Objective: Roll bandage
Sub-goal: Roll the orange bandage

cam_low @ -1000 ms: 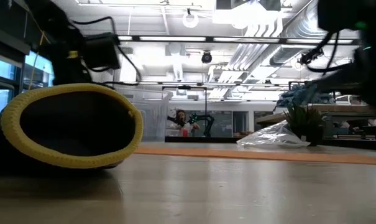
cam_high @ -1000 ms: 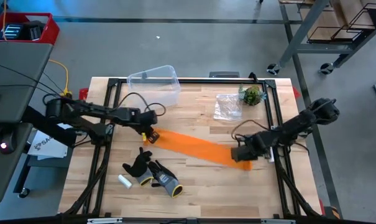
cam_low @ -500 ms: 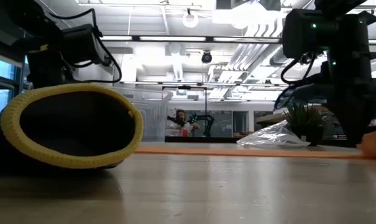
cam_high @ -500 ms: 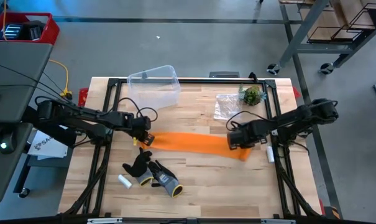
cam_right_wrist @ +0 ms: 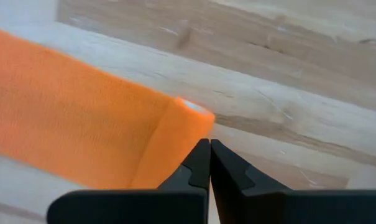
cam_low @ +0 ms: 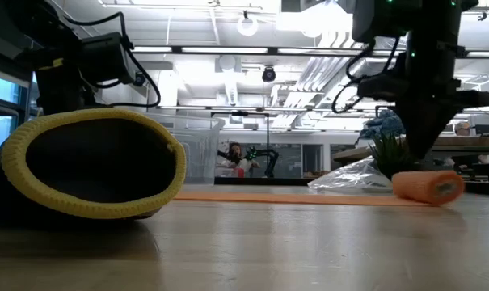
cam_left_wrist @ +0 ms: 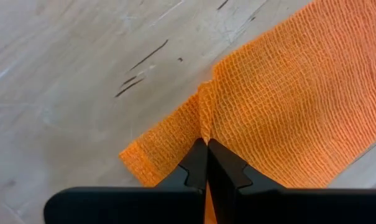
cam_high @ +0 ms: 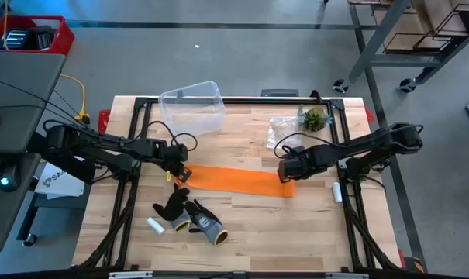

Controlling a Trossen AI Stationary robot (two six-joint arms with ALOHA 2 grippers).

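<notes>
The orange bandage (cam_high: 238, 180) lies flat on the wooden table as a band, and its right end is wound into a short roll (cam_high: 287, 187). The roll also shows in the low view (cam_low: 428, 186). My left gripper (cam_high: 180, 172) is shut on the band's left end. My right gripper (cam_high: 285, 173) is shut, pointing down, with its tips at the roll (cam_right_wrist: 175, 140). My left gripper pinches the band near its left end (cam_left_wrist: 203, 127) between its two fingers, coming from above. The cloth puckers into a small fold at the fingertips, and the rest lies flat on the table. My right gripper's shut fingertips (cam_right_wrist: 207, 155) are raised just above the roll. They come from above. The roll lies on the table.
Black-grey-yellow gloves (cam_high: 194, 217) and a small white cylinder (cam_high: 155, 225) lie near the front left; a glove cuff (cam_low: 90, 166) fills the low view's left. A clear plastic tub (cam_high: 192, 105), a plastic bag (cam_high: 284, 132) and a small plant (cam_high: 314, 118) stand at the back.
My right gripper has gone toward the table's left and far edge, staying shut. The roll has travelled with it along the band, so the flat stretch is shorter and lies more level across the table. My left gripper shifted slightly left, then kept still, holding the left end.
</notes>
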